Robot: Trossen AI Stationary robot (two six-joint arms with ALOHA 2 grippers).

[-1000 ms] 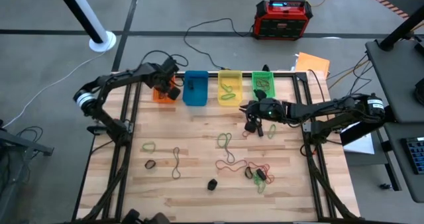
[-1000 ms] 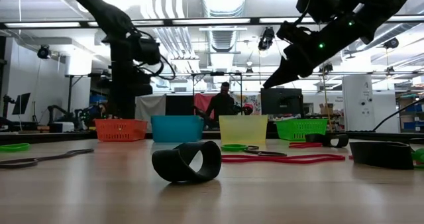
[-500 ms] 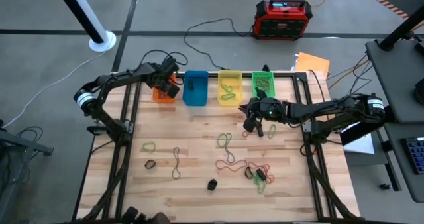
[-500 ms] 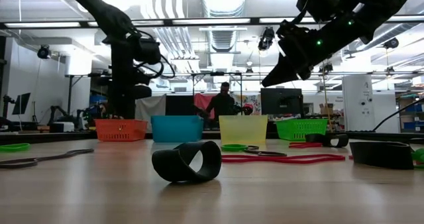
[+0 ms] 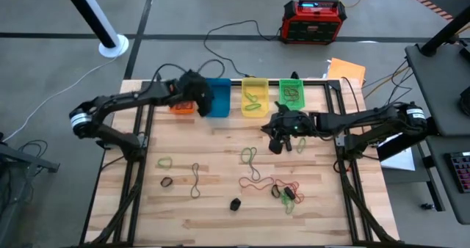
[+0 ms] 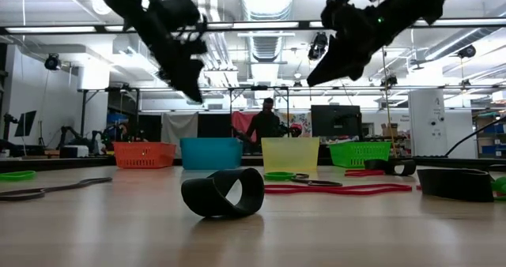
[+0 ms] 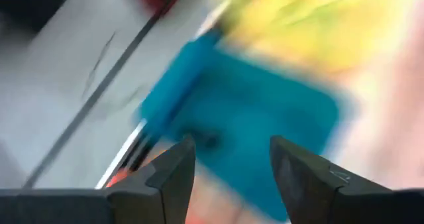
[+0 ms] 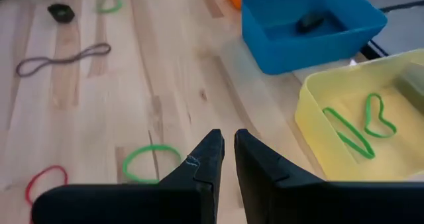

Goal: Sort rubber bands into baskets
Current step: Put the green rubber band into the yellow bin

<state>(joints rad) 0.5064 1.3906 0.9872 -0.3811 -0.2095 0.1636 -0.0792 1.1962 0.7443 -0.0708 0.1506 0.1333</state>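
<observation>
Green rubber band [image 8: 151, 162] lies on the table just ahead of our closed, empty right gripper [image 8: 223, 159], nearer than our left gripper [image 7: 228, 164], open above the blue basket [image 7: 252, 138].

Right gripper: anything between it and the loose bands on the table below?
Nothing visible. The right gripper hangs shut above bare wood just in front of the yellow basket. The nearest loose band, an olive loop, lies in the open nearer the front edge. The left gripper is away, at the blue basket.
</observation>
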